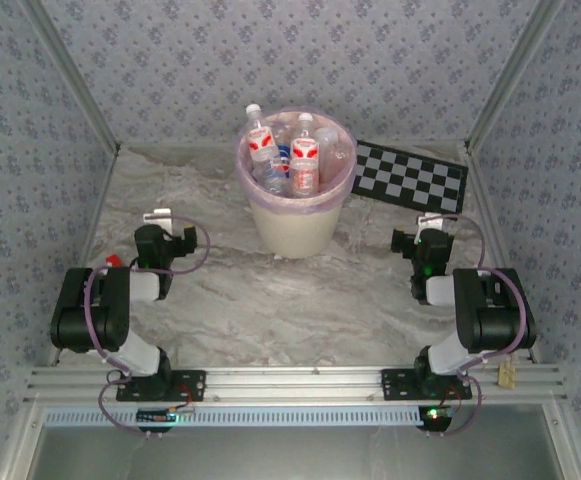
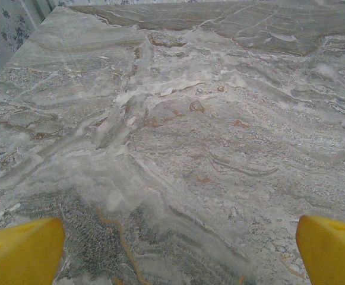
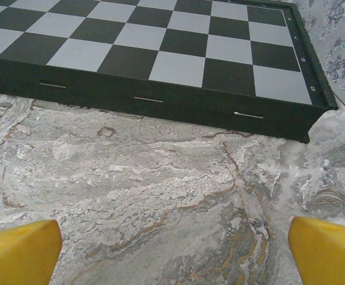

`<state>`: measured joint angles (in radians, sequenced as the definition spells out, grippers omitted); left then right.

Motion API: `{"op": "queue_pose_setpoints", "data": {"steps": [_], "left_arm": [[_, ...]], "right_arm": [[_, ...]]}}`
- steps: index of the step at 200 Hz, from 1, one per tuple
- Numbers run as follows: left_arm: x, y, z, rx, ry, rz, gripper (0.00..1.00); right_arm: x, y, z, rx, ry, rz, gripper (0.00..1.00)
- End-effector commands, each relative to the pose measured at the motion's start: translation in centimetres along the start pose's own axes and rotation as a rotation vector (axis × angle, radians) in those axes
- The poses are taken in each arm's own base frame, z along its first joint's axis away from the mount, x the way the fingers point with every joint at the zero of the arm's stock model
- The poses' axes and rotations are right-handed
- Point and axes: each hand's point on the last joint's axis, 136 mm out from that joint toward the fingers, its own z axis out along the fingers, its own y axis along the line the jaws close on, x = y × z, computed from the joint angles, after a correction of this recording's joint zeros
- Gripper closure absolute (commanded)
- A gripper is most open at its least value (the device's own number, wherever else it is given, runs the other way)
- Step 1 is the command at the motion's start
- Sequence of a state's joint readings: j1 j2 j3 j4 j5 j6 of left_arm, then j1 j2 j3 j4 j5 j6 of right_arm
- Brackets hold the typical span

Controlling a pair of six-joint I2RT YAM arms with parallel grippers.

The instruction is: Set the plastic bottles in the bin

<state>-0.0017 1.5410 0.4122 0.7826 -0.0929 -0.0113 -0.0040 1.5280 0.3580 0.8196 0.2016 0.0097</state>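
**Q:** Where are the two grippers, and how do they stand?

**A:** Seen from above, the left gripper point(image 1: 160, 218) sits at centre left and the right gripper point(image 1: 428, 225) at centre right, both arms folded low over the grey marbled table point(image 1: 300, 300). Each is spread wide and holds nothing. In the wrist views the yellow fingertips point(image 2: 21, 249) sit in the bottom corners, with bare marble between them.

**Q:** And the bottles and the bin?

**A:** The bin point(image 1: 295, 228), cream-white with a pale pink liner folded over its rim, stands at upper centre. It lies between the grippers, farther back and well apart from both. The plastic bottles point(image 1: 305, 158) are inside it, several upright, with red labels and white caps rising above the rim.

**Q:** What else is around?

**A:** A black-and-white checkerboard point(image 1: 412, 175) lies flat just to the right of the bin, ahead of the right gripper. In the right wrist view its dark edge crosses the upper frame. Open tabletop separates each gripper from the bin, and blue floral walls point(image 1: 170, 60) close in the table.
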Motion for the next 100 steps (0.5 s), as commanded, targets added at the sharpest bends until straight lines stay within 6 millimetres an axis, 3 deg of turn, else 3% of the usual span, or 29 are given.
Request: {"op": "queue_pose_setpoints", "data": {"steps": [1,100], "left_arm": [[-1.0,-0.25,-0.01,0.017,-0.036,-0.01,0.0],[-1.04,-0.14,0.02,0.016,-0.034,-0.017,0.0]], "right_arm": [[-1.63,0.1,0.09,0.002,-0.048,-0.002,0.0],[-1.63,0.17,0.17,-0.001,-0.044,-0.002,0.0]]}}
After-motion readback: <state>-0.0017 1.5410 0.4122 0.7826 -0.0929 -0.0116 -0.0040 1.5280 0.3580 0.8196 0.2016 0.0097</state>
